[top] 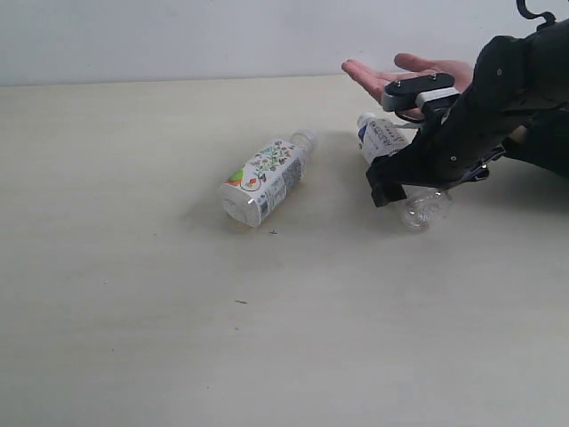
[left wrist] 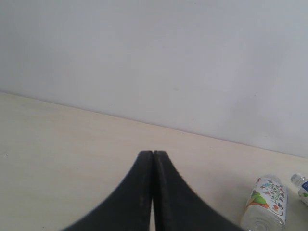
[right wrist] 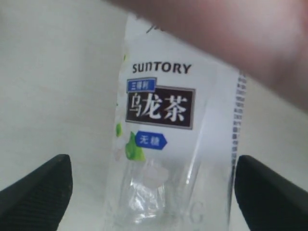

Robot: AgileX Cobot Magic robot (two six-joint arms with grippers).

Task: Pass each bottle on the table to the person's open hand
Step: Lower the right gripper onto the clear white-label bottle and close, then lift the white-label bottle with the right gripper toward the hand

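Note:
The white-and-blue bottle [top: 384,135] lies on the table [top: 133,294] with its cap toward the person's open hand [top: 411,75], which is held palm up just behind it. My right gripper [top: 388,142] is open and straddles this bottle [right wrist: 159,106]; both fingers stand apart from its sides. The hand [right wrist: 231,38] is a blur above the bottle in the right wrist view. The bottle with colourful print [top: 267,178] lies on its side to the left. My left gripper [left wrist: 153,153] is shut on nothing, outside the exterior view. The other two bottles are out of view.
A pale wall [top: 178,36] rises behind the table's far edge. In the left wrist view the colourful bottle [left wrist: 267,202] and the cap of the white-and-blue one [left wrist: 301,185] show at the frame's edge. A few dark specks [top: 240,302] dot the tabletop.

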